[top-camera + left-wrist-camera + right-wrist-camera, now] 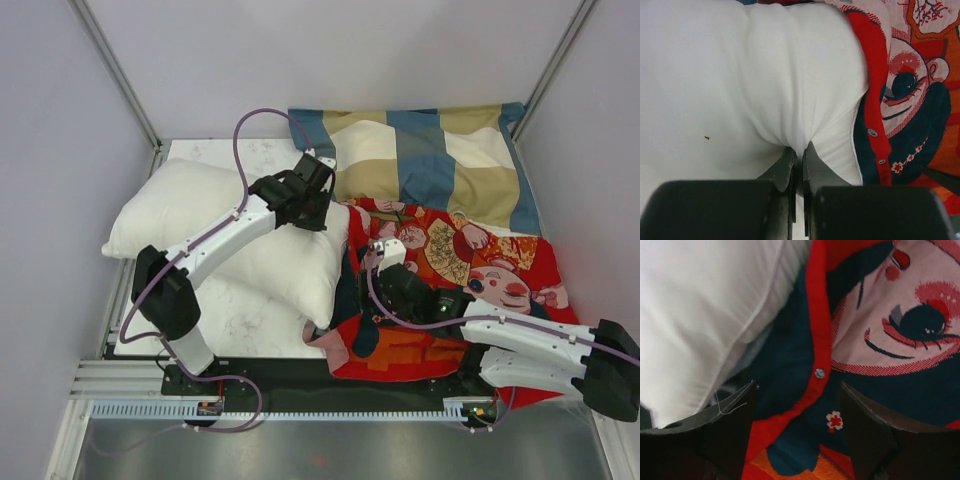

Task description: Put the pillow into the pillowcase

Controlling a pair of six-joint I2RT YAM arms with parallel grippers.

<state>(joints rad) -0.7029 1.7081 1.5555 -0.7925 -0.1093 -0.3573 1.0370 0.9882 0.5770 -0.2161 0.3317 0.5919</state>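
Between left gripper [799, 150] fingers: fold of white pillow [740, 75] fabric, jaws pressed together on it. Rest of pillow bulges ahead of gripper. Pillowcase [905, 100] just right of gripper, its red buttoned edge touching pillow's end. Right gripper [797, 395] spread wide over same edge, gripping nothing, with pillow to its left. Checked pillow [430, 160] beyond both grippers, by back wall.

A blue, tan and cream checked pillow [430, 160] lies beyond and right of the left gripper [320, 218]; white marbled tabletop [250, 322] shows nearer, to its left.
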